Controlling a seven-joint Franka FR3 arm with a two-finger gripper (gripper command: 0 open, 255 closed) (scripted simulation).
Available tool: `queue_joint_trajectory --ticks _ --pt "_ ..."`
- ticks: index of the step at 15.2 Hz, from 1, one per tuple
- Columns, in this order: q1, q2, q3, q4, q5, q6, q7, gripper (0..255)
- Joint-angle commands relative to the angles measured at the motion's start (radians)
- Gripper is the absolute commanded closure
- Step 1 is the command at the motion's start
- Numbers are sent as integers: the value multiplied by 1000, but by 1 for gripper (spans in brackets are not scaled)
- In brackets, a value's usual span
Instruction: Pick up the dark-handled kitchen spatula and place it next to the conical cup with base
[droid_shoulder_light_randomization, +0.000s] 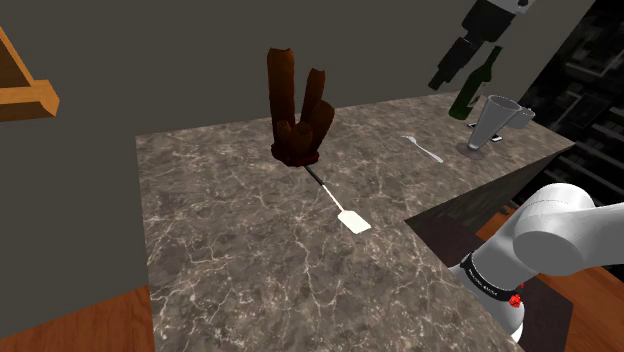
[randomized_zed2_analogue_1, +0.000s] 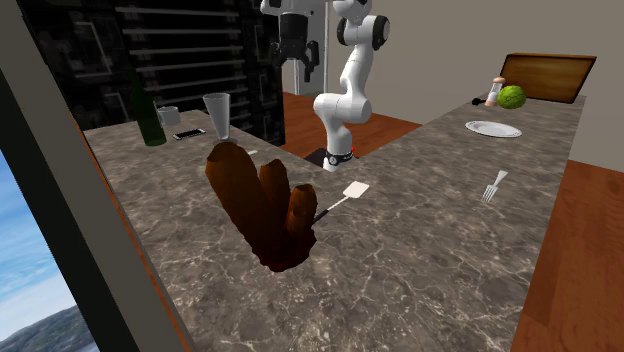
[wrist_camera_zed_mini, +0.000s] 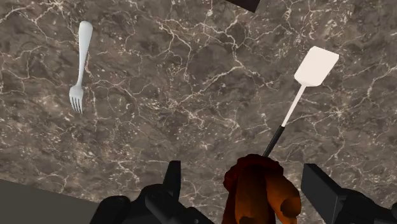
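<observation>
Gripper (wrist_camera_zed_mini: 247, 184) hangs high over the marble counter (droid_shoulder_light_randomization: 230, 230). Its fingers (wrist_camera_zed_mini: 170, 181) are spread wide w/ nothing pinched (the red-brown block (wrist_camera_zed_mini: 261, 191) shows in the gap, but it sits far below on the counter).

Spatula (droid_shoulder_light_randomization: 352, 220) lies flat on the counter, untouched. In the shoulder view its white blade points twd 5 o'clock from the block. The thin dark handle runs back up to the block's foot; can't tell if they touch.

Cup (droid_shoulder_light_randomization: 495, 122), pale grey & conical on a base, stands upright near the counter's far corner. That's approx 2 o'clock from the spatula & well apart from it. A dark green bottle (droid_shoulder_light_randomization: 475, 88) stands just behind the cup at 11 o'clock.

In the second exterior view the spatula is at 2 o'clock from the block & the cup at 11 o'clock. In the wrist view a white fork (wrist_camera_zed_mini: 79, 67) lies flat to the left of the block & the spatula. White arm (droid_shoulder_light_randomization: 560, 235) sits at the shoulder view's 4 o'clock.
</observation>
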Motion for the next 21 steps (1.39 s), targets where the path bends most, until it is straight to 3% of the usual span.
queue_joint_trajectory --ticks 1,11,21 --pt "0 0 0 0 0 0 0 0" --pt "15 83 145 -207 99 251 217 0" --pt "38 319 299 -284 186 537 430 0"
